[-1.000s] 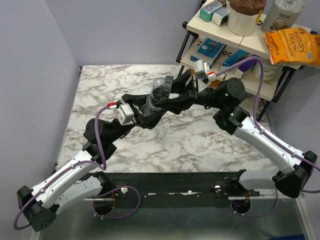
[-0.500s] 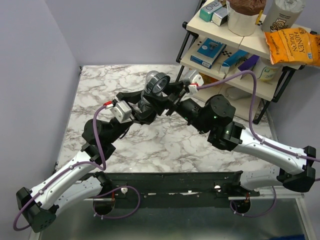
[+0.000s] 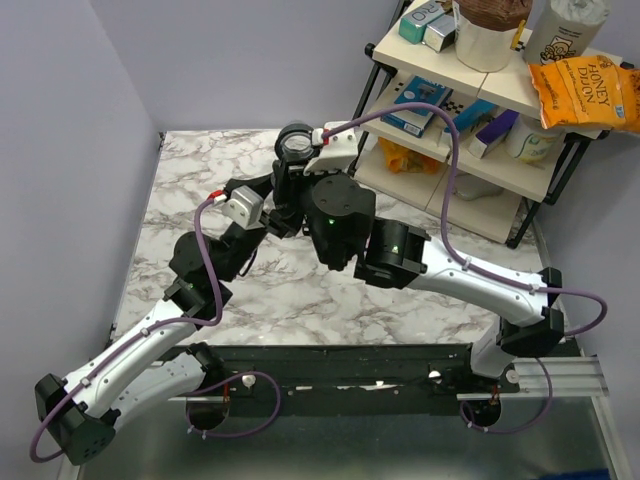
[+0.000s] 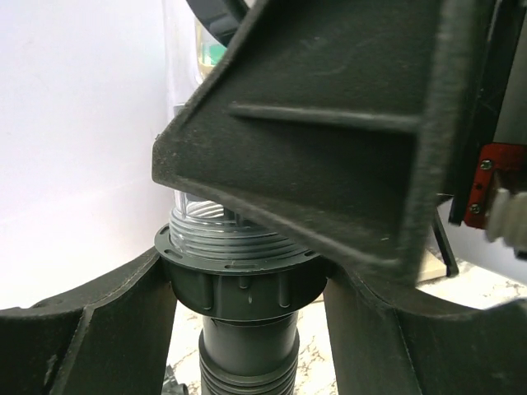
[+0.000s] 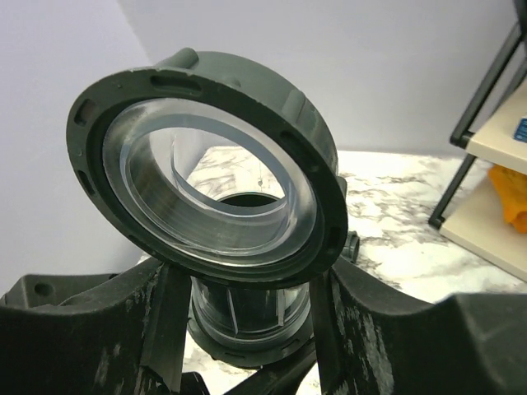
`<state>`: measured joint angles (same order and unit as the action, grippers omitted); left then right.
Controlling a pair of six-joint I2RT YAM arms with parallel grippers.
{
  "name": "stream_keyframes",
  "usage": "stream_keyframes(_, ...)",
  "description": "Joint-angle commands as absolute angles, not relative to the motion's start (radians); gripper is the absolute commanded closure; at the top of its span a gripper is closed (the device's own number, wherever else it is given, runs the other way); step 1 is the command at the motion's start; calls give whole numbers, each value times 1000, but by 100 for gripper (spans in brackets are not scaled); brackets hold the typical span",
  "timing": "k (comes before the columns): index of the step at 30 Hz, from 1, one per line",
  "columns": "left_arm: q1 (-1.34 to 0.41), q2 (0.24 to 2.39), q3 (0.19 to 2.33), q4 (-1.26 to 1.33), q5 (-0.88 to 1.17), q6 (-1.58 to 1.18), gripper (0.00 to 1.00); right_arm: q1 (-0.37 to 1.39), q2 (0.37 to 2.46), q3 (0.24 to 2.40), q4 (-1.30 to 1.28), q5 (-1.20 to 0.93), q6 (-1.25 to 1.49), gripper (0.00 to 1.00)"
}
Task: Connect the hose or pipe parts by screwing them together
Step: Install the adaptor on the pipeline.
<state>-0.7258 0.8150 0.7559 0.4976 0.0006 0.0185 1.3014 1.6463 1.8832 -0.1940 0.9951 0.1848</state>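
Note:
The black ribbed hose [image 4: 247, 374] rises between my left fingers, and my left gripper [image 4: 243, 288] is shut on its collar nut [image 4: 239, 284]. A clear threaded end piece [image 4: 218, 234] sits in the top of that nut. In the right wrist view this clear piece [image 5: 255, 317] carries a dark ring [image 5: 206, 164] tilted toward the camera, and my right gripper [image 5: 247, 317] is shut on the clear body just under the ring. From above, both grippers meet at the ring [image 3: 295, 145], raised over the back of the marble table [image 3: 200, 170]. The Y-shaped fitting cannot be made out.
A black-framed shelf rack [image 3: 470, 100] with boxes and an orange snack bag [image 3: 585, 90] stands at the back right, close to the right arm. Purple walls close the left and back. A small dark pipe stub [image 5: 352, 245] lies on the table.
My right arm has swung left and its wrist has turned round over the clear piece. The joined parts have moved left and toward the back wall. Both grips are unchanged.

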Motion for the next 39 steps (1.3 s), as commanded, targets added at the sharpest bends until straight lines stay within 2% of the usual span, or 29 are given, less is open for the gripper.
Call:
stream_keyframes(1, -738, 788, 810, 741, 12, 81, 100, 1313, 1775, 1986, -460, 1180, 176, 57)
stream_keyframes(4, -736, 804, 805, 747, -18, 80, 100, 1318, 1801, 2055, -486, 1174, 173, 27)
stream_keyframes(7, -735, 818, 805, 747, -37, 61, 100, 1319, 1789, 2072, -497, 1105, 186, 4)
stream_keyframes(8, -735, 821, 805, 746, -37, 60, 100, 1319, 1766, 2077, -497, 1079, 193, 0)
stream_keyframes(14, -729, 821, 795, 736, -46, 35, 100, 1313, 1596, 1947, -371, 827, 124, 0)
stream_keyframes(20, -724, 813, 799, 709, -67, 32, 100, 1273, 1344, 1755, -290, 369, 66, 0)
stream_keyframes(21, -724, 808, 801, 707, -67, 32, 100, 1258, 1323, 1738, -290, 288, 58, 0)
stream_keyframes(26, -723, 805, 805, 704, -60, 26, 100, 1230, 1223, 1662, -337, 141, 58, 0)
stream_keyframes(27, -723, 805, 805, 703, -46, 15, 100, 1207, 1206, 1645, -341, 36, 29, 0)
stream_keyframes(29, -721, 801, 805, 701, -6, 5, 100, 1165, 1166, 1606, -341, -88, 11, 0)
stream_keyframes(30, -721, 799, 805, 696, 24, -46, 100, 1094, 1152, 1592, -339, -251, -41, 0)
stream_keyframes(32, -716, 792, 807, 690, 135, -93, 100, 1010, 1128, 1572, -308, -375, -54, 0)
stream_keyframes(33, -716, 788, 807, 690, 185, -116, 100, 920, 1129, 1571, -307, -544, -66, 0)
stream_keyframes(37, -710, 779, 807, 712, 449, -282, 100, 790, 1183, 1621, -290, -777, -86, 0)
stream_keyframes(39, -703, 782, 810, 722, 507, -317, 100, 753, 1213, 1643, -290, -901, -87, 0)
